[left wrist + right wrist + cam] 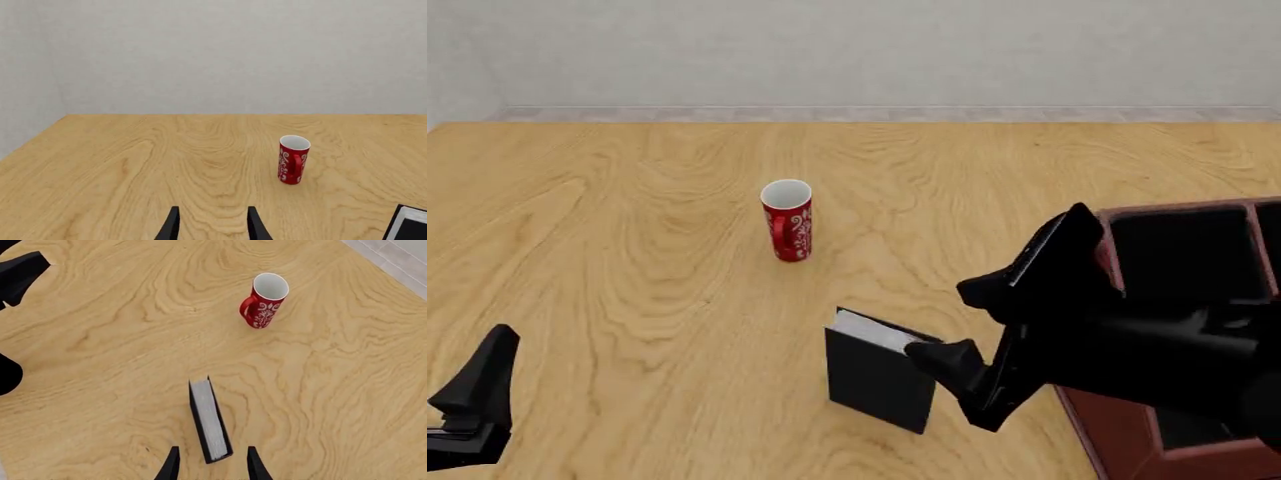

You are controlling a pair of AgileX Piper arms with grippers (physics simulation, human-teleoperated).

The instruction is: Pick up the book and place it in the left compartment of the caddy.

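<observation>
— So where does the book (878, 378) stand?

— Upright on the wooden table (627, 250), white page edges up, nearer the arms than the red cup (787, 220) and just left of the caddy (1121, 430) in the front view. The right gripper (941, 360) is at its right end, and one finger looks to touch the top corner there.

— Has it got hold of the book?

— Not that I can tell. The right wrist view looks straight down on the page edges (209, 426): the book's near end lies between the two fingertips (172, 465), with bare table showing on either side of it. So the jaws are parted wider than the book is thick and grip nothing.

— Does the front view show that gap?

— Yes, the two fingertips show apart there. What the front view alone gives is the caddy, dark red-brown with a black interior, at the right edge, much of it behind the right arm. I cannot make out its left compartment cleanly there.

— And the left arm?

— Its gripper (474, 400) sits low at the left edge of the front view, well apart from everything. The left wrist view shows its fingers (171, 227) spread with only table between them, the cup (293, 160) ahead and a corner of the book (408, 225) at the frame's edge. The cup's handle shows in both wrist views, but I cannot make it out in the front view.
</observation>
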